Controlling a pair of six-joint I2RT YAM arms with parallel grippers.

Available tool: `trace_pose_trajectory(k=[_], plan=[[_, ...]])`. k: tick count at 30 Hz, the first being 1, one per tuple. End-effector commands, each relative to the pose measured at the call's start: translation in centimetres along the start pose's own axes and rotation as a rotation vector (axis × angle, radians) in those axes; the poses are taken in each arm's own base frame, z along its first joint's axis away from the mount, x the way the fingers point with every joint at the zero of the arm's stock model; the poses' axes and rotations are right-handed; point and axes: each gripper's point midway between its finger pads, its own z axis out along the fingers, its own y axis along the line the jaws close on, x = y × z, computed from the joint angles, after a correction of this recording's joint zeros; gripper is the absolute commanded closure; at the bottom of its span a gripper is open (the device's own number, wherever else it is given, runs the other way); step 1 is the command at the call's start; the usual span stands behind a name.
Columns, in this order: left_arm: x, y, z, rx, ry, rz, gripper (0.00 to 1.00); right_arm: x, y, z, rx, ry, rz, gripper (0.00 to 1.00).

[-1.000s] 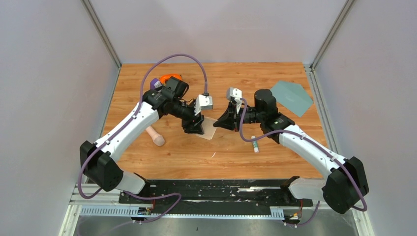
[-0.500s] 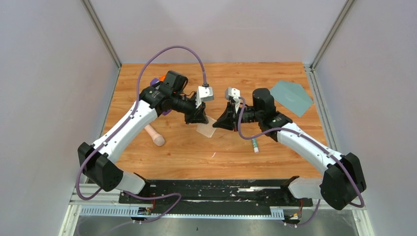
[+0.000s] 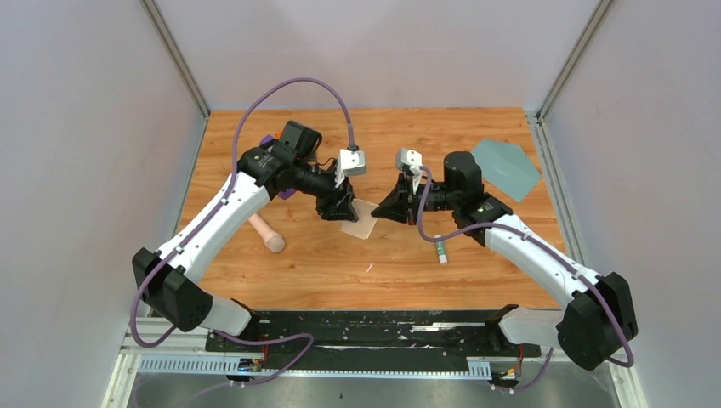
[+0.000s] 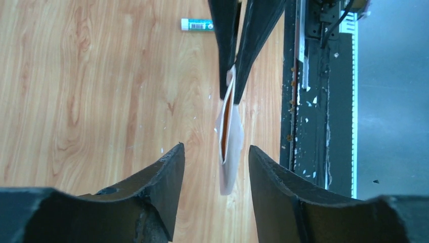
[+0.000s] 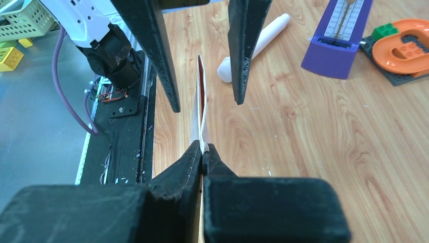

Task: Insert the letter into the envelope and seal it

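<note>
The letter (image 3: pixel 360 223) is a pale beige sheet held edge-on above the table between the two grippers. My right gripper (image 3: pixel 380 212) is shut on its near edge; in the right wrist view my jaws (image 5: pixel 203 151) pinch the sheet (image 5: pixel 201 101). My left gripper (image 3: pixel 347 211) is open, with its fingers either side of the letter's other end and not touching it (image 4: pixel 230 147). The grey-teal envelope (image 3: pixel 506 168) lies flat at the back right, away from both grippers.
A glue stick (image 3: pixel 440 249) lies near the right forearm and also shows in the left wrist view (image 4: pixel 197 24). A pinkish cylinder (image 3: pixel 268 235) lies at the left. A purple box (image 5: pixel 338 40) and an orange brick piece (image 5: pixel 404 45) sit behind the left arm.
My left gripper has lifted slightly and stayed at the letter's left edge. My right gripper has shifted slightly right. The letter stays between them.
</note>
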Motion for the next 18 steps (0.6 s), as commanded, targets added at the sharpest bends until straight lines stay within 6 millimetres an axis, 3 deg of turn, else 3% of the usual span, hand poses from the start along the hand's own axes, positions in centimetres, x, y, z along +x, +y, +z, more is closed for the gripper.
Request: trace_pose_trajectory(k=[1,5,13,16,18], plan=[[-0.2,-0.3,-1.1,-0.024,-0.009,0.073,0.42,-3.5,1.3,-1.3,-0.014,-0.071,-0.109,1.0],[0.3,-0.4,-0.3,0.0,-0.028,0.046,0.49,-4.2,1.5,-1.4,-0.02,-0.082,-0.122,1.0],[1.2,-0.9,-0.3,0.006,-0.007,0.06,1.0,-4.8,1.0,-2.5,0.002,-0.098,-0.129,1.0],[1.5,-1.5,-0.4,0.028,-0.003,0.053,1.0,-5.1,0.9,-2.7,0.007,-0.102,-0.133,1.0],[1.8,-1.3,-0.4,0.018,0.006,0.044,0.71,-5.4,0.9,-2.8,0.008,-0.106,-0.139,1.0]])
